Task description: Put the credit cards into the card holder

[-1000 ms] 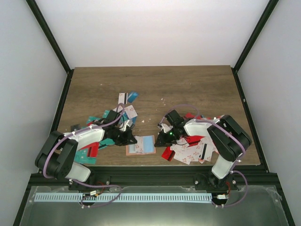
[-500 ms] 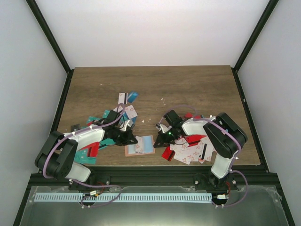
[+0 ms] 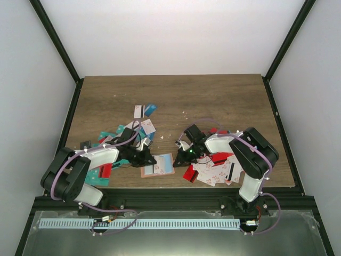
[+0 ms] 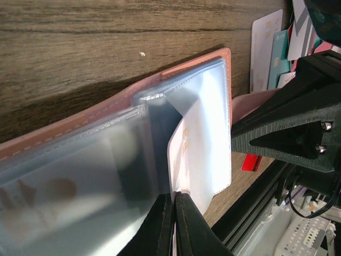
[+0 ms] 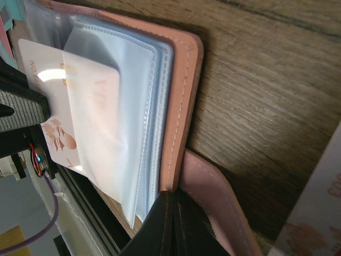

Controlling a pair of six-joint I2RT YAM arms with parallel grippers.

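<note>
We see the card holder (image 3: 158, 165) open at the near edge of the bench (image 3: 213, 96), between both jaws. Left jaws pinch a white card (image 4: 181, 160) half inside its sleeve (image 4: 210, 106); right jaws clamp its cover (image 5: 184, 80).

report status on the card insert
Left gripper shut on white card, partway in a clear sleeve. Right gripper shut on card holder edge. Loose cards beside, none over the sleeve.

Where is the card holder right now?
Top view: the card holder lies open near the front edge of the table, centre, between the left gripper and right gripper.
</note>
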